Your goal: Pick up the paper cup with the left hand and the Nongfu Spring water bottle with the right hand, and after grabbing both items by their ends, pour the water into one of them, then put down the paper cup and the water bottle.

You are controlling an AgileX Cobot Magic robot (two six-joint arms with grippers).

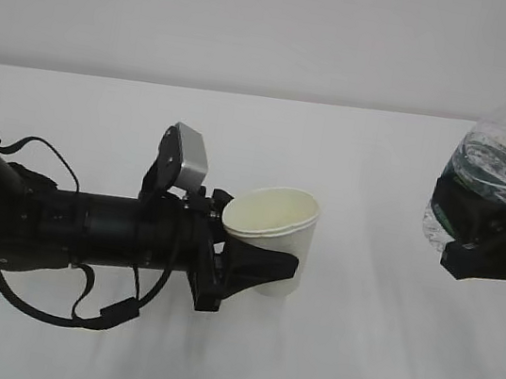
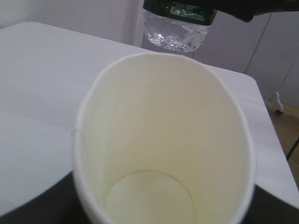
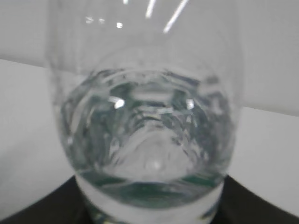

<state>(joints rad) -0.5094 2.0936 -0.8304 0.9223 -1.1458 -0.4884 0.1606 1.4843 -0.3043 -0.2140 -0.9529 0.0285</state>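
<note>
My left gripper (image 1: 265, 266) is shut on the lower body of the paper cup (image 1: 277, 231), reaching it from the left. The cup leans a little and its mouth faces up. In the left wrist view the paper cup (image 2: 163, 140) fills the frame and its inside looks dry. At the right edge my right gripper (image 1: 484, 234) is shut on the label band of the Nongfu Spring water bottle (image 1: 500, 160), held upright above the table and well apart from the cup. The capless bottle holds water (image 1: 492, 173) up to its shoulder. The bottle (image 3: 149, 116) hides the right gripper's far fingertip.
The white table (image 1: 352, 357) runs under both arms, with a pale wall behind it. In the left wrist view the table's far right edge (image 2: 261, 100) gives way to floor, where a small white caster (image 2: 279, 105) stands.
</note>
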